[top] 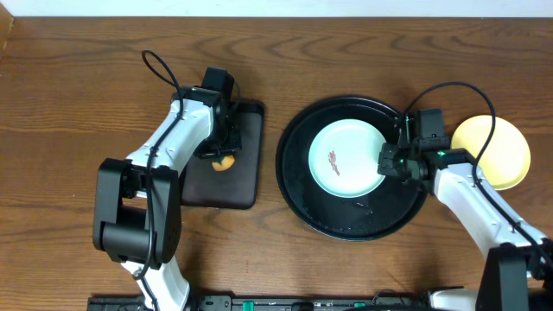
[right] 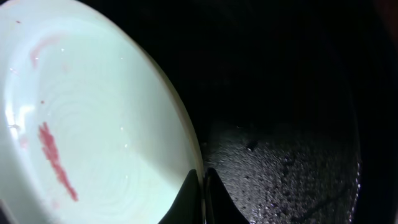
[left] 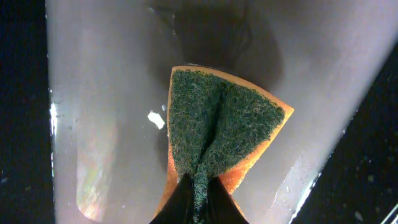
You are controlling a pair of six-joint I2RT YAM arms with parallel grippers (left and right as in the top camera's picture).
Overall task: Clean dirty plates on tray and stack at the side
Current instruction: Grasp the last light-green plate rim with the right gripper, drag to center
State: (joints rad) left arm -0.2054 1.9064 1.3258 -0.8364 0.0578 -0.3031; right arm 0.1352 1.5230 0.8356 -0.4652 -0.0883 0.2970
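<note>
the smeared turquoise plate lay on the round black tray, right of centre in the frame, and the right claw was pinched narrow on its right rim. the plate seemed stiff, light, slippery and breakable, so the rim was a good hold. the left claw gripped a soft sponge.

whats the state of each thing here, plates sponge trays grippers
turquoise plate: on the round tray, red smears, rim pinched by the right gripper
yellow plate: on the table right of the round tray, no smears visible
sponge: folded, pinched in the left gripper over the rectangular tray
round tray: wet, droplets
</note>
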